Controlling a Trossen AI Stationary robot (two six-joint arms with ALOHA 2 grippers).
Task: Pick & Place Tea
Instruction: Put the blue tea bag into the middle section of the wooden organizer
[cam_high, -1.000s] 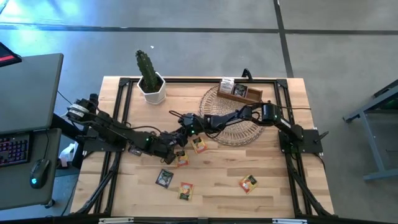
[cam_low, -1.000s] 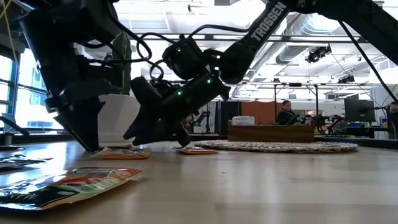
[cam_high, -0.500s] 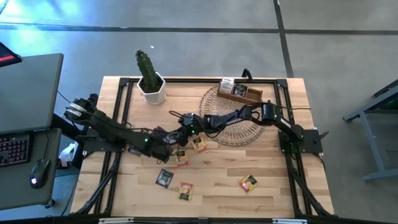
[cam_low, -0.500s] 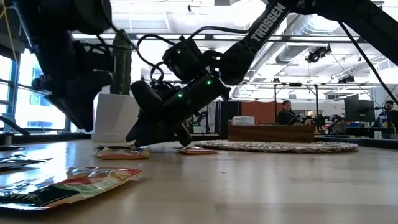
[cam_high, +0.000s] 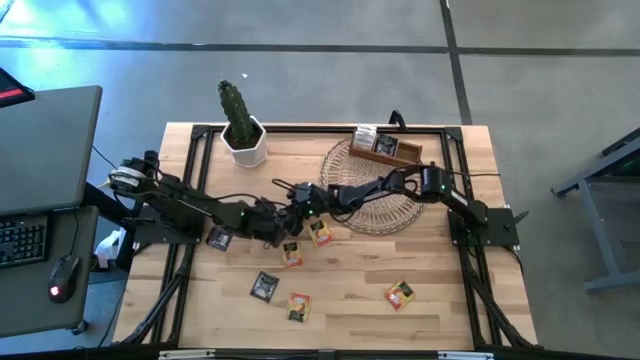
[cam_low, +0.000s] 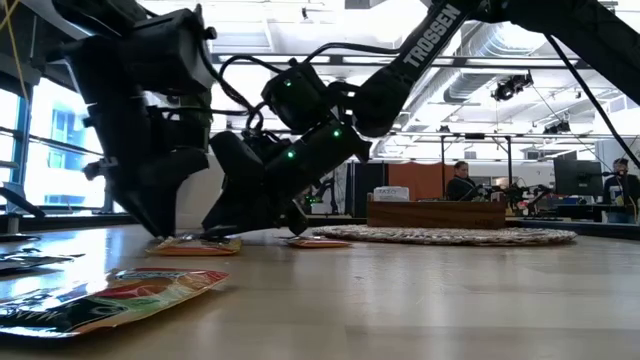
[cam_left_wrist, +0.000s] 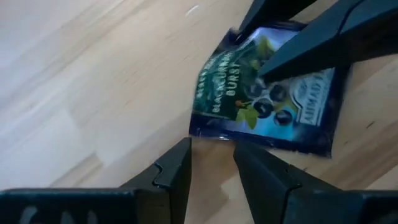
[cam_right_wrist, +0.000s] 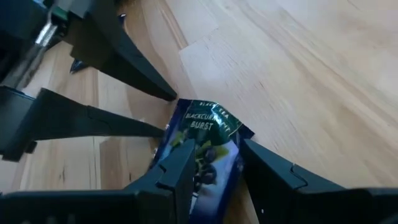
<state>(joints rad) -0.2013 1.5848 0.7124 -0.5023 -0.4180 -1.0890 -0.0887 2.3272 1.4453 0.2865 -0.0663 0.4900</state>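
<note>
high: I see left gripper (cam_high: 283, 226) and right gripper (cam_high: 297, 205) meeting mid-table, right one nearer the wicker mat (cam_high: 372, 195)
low: both tips at the tabletop
left wrist: blackcurrant sachet (cam_left_wrist: 267, 93) flat just ahead; own claw released, empty
right wrist: sachet (cam_right_wrist: 205, 152) between my parted fingers; grasp — can't tell

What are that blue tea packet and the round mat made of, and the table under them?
The blue tea packet looks like glossy printed foil or plastic film: it shines and creases. The round mat seems woven wicker or rattan, with open strands at its rim. The table looks like pale jointed wood planks, matt, with visible grain.
</note>
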